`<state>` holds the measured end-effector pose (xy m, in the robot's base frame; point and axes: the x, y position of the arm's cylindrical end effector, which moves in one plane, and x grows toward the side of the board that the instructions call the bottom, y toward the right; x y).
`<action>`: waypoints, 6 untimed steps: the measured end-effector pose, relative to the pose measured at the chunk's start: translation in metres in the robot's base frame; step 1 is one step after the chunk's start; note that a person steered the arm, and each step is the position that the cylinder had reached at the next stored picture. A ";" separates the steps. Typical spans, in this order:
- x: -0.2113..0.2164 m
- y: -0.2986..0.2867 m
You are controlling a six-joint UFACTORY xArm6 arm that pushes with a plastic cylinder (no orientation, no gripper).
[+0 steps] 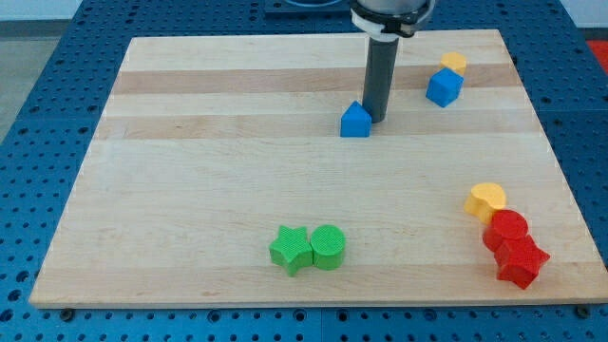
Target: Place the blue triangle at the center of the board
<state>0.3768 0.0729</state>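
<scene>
The blue triangle (355, 121) lies on the wooden board (190, 190), above the board's middle and a little to the right. My tip (377, 120) stands right beside the triangle's right side, touching it or nearly so. The dark rod rises from there to the view's top.
A blue cube (444, 86) and a yellow block (453, 64) sit at the top right. A yellow heart-like block (485, 200), a red cylinder (506, 229) and a red star (521, 260) cluster at the lower right. A green star (291, 249) and green cylinder (328, 246) sit at the bottom centre.
</scene>
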 end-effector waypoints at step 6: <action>0.018 -0.037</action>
<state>0.3944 0.0360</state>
